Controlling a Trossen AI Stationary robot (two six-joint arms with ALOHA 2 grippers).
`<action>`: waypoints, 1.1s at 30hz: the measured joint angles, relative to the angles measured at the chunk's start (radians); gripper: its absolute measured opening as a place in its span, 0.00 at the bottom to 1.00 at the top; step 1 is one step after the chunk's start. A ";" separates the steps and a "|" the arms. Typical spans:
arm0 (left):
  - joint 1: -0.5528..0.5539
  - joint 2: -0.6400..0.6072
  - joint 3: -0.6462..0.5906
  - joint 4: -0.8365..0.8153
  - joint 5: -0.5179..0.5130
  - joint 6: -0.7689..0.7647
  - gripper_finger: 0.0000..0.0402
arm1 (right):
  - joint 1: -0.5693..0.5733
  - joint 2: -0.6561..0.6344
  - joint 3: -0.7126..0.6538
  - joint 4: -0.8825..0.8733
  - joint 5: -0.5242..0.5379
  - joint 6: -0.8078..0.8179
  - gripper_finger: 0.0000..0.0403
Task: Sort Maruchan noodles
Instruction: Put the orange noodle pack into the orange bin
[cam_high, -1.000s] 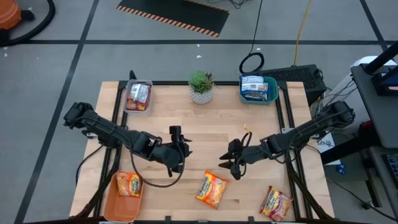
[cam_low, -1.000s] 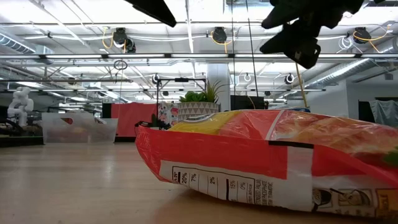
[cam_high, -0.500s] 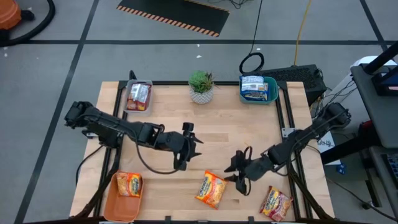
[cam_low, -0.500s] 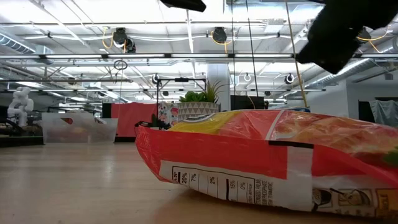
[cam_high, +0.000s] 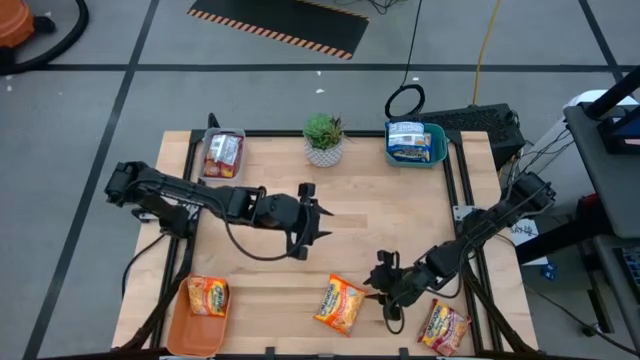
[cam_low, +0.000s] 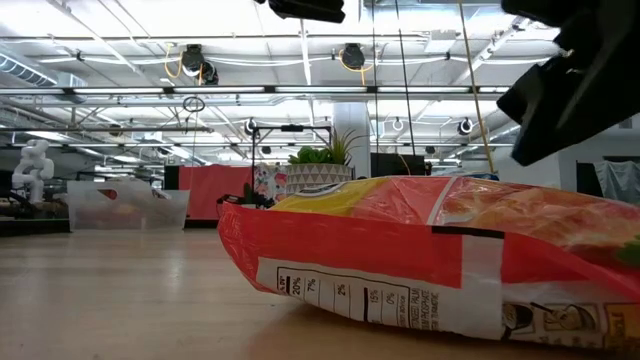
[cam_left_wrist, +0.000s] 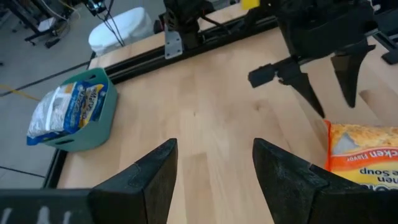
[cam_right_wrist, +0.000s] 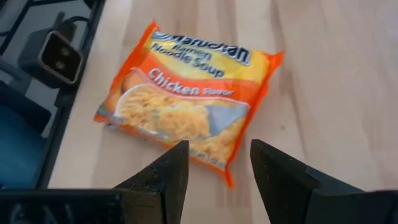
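Observation:
An orange-yellow noodle packet (cam_high: 341, 303) lies flat near the table's near edge; it also fills the right wrist view (cam_right_wrist: 186, 106) and the low view (cam_low: 430, 255). My right gripper (cam_high: 379, 290) is open just right of it, fingers pointing at it, touching nothing. My left gripper (cam_high: 319, 223) hangs open over the table's middle. A red-silver packet (cam_high: 443, 325) lies at the near right corner. Another orange packet (cam_high: 206, 296) lies in the orange tray (cam_high: 190, 335). A red packet (cam_high: 222, 150) sits in the clear tray, and blue-white packets (cam_high: 408, 138) in the teal tray (cam_high: 438, 150).
A small potted plant (cam_high: 323, 138) stands at the far edge between the clear tray (cam_high: 240, 135) and the teal tray. A small black camera (cam_right_wrist: 59, 56) sits on the near frame rail close to the orange packet. Bare wood shows across the table's middle.
My right gripper has moved toward the table's near edge and come close beside the orange-yellow packet, staying open. My left gripper has moved toward the right and slightly toward the far edge, still open. No packet has moved.

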 joint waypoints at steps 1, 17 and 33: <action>0.002 0.000 0.000 0.006 0.000 0.005 0.53 | 0.007 -0.001 0.000 0.000 0.002 0.000 0.41; 0.012 0.000 0.000 0.038 0.044 0.004 0.53 | 0.049 -0.001 0.000 -0.050 -0.012 0.050 0.41; -0.004 0.000 0.000 0.035 0.044 0.003 0.53 | -0.008 0.158 0.000 -0.051 -0.075 0.042 0.41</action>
